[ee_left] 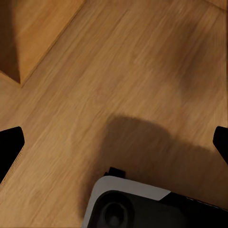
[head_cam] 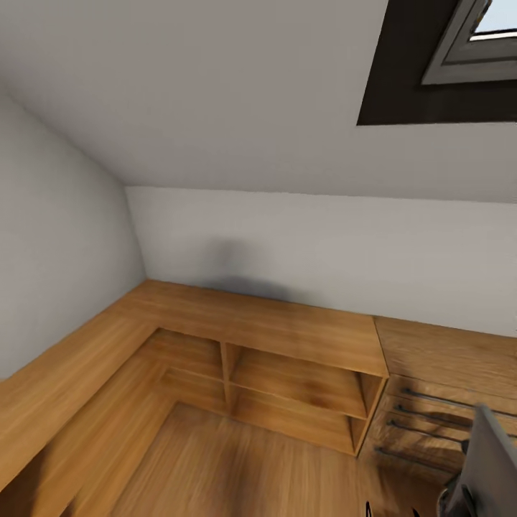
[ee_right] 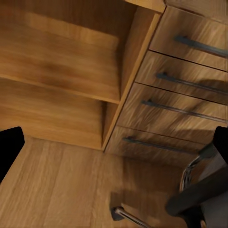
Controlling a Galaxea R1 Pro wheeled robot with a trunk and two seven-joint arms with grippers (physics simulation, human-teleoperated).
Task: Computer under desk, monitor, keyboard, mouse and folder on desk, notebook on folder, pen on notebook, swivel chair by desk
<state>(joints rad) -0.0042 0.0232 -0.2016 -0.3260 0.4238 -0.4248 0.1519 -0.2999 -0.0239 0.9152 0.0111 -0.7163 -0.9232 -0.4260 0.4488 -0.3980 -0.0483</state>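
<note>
I face a corner of the bedroom with pale grey walls (head_cam: 301, 244) and a sloped ceiling. The swivel chair's grey back (head_cam: 492, 459) rises at the lower right of the head view. In the right wrist view its black armrest (ee_right: 197, 195) and a metal base leg with a castor (ee_right: 124, 214) stand close to the dresser drawers. My right gripper (ee_right: 114, 145) is open, its dark fingertips (ee_right: 9, 147) far apart over the wood floor. My left gripper (ee_left: 114, 145) is open too and holds nothing above bare floor.
A low L-shaped wooden shelf unit (head_cam: 287, 373) runs along both walls. A light wooden dresser (head_cam: 438, 402) with metal bar handles stands to its right. A skylight (head_cam: 467, 43) sits in the ceiling. My own base (ee_left: 142, 204) shows over the floor.
</note>
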